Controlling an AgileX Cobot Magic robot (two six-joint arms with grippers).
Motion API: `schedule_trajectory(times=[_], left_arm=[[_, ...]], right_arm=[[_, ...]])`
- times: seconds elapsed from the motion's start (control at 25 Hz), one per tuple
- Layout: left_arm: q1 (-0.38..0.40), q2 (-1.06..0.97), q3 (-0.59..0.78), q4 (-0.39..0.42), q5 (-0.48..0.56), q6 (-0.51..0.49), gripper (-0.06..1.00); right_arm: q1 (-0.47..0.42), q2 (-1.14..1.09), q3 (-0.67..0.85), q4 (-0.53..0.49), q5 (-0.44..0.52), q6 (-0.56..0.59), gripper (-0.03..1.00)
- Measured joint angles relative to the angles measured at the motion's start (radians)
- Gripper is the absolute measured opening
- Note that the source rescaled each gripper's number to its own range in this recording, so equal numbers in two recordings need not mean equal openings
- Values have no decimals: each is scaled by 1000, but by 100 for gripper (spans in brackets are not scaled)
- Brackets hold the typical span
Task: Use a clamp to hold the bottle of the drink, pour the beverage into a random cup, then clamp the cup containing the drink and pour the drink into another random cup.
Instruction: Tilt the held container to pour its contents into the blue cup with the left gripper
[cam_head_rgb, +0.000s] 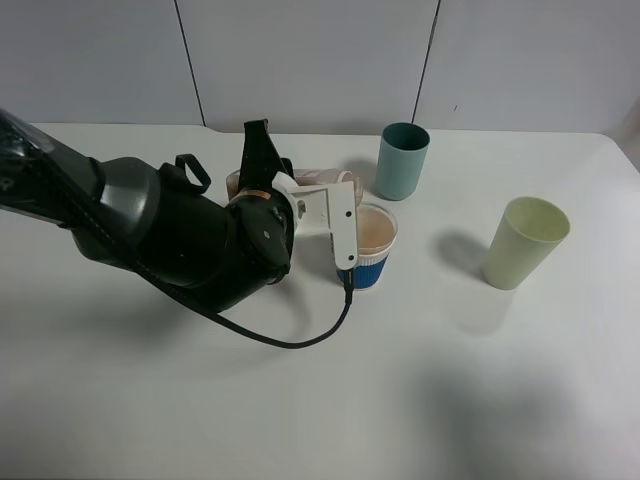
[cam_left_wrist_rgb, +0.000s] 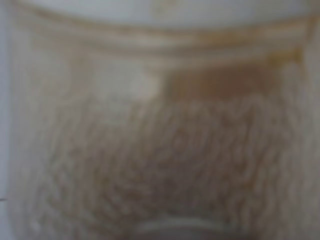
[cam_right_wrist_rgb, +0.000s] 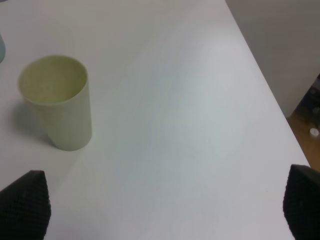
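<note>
One clear bottle (cam_head_rgb: 318, 179) lay tipped sideways in the left clamp (cam_head_rgb: 325, 205), whose jaws were pinched on it, its neck by the blue-banded cup (cam_head_rgb: 370, 268) holding brown beverage (cam_head_rgb: 377, 230). The right gripper (cam_right_wrist_rgb: 160, 200), fingers spread wide and empty, hovered near the pale green tumbler (cam_head_rgb: 523, 243).

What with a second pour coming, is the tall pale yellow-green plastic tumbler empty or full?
Empty: the pale yellow-green tumbler shows a bare inside, no liquid.

The high camera is looking steeply down on the white surface (cam_head_rgb: 300, 420), facing the back wall (cam_head_rgb: 300, 60). The left wrist camera is sitting too close, everything blurring tan. The right wrist camera is sharing the pale green cup (cam_right_wrist_rgb: 57, 102) with the high view.
</note>
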Motion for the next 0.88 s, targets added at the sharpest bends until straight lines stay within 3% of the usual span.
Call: schedule_trajectory(times=[0.32, 0.88], left_arm=[[0, 0, 0, 46, -18, 80, 4], [3, 0, 0, 112, -46, 130, 4]], right_arm=[[0, 0, 0, 0, 0, 0, 83], [0, 0, 0, 0, 0, 0, 83]])
